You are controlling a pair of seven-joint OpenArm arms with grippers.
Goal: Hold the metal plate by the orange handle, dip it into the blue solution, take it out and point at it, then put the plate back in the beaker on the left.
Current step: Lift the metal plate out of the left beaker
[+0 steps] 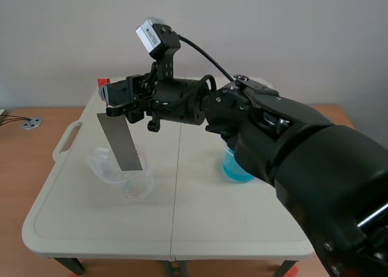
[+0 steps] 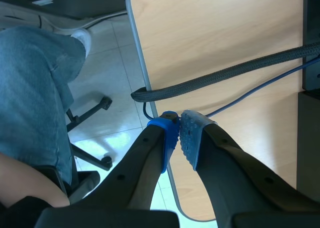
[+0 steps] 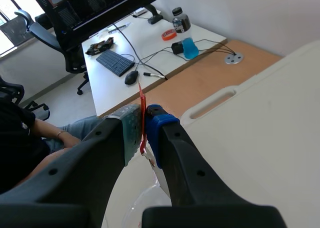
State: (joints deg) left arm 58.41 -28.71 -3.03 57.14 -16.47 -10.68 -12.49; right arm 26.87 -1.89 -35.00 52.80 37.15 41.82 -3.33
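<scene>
- Over the left half of the surface (image 1: 200, 219), the right hand (image 1: 121, 100) is clamped on the orange handle (image 3: 142, 113), one pad on each flat side.
- The metal plate (image 1: 121, 140) hangs from that grip, slightly tilted. Its lower end is at or just inside the mouth of the clear beaker (image 1: 127, 180).
- The left hand (image 2: 179, 127) has its pads together on nothing. It is off the surface, above the floor (image 2: 115, 73) & the edge of a wooden desk (image 2: 215, 33), and isn't in the scene view.
- Step, as a judgement: the plate is at the left beaker w/ a firm grip, so it is either about to leave for the dip or about to be set back. The pics can't settle which, and no wetness can be read on the plate.
- If the dip is due, the next move is to lift until the plate's lower edge clears the rim, carry it across to the blue solution (image 1: 235, 169), then lower it straight in.
- If the return is due, it is to lower the plate into the beaker, then open the pads.
- Edges: the beaker's thin rim is near the plate's lower corners. The beaker looks light and prob. tips if snagged.
- Room: bare surface lies between the two beakers. The right arm (image 1: 291, 143) partly hides the blue one, so its rim is hard to judge. The surface's left edge is near the clear beaker.
</scene>
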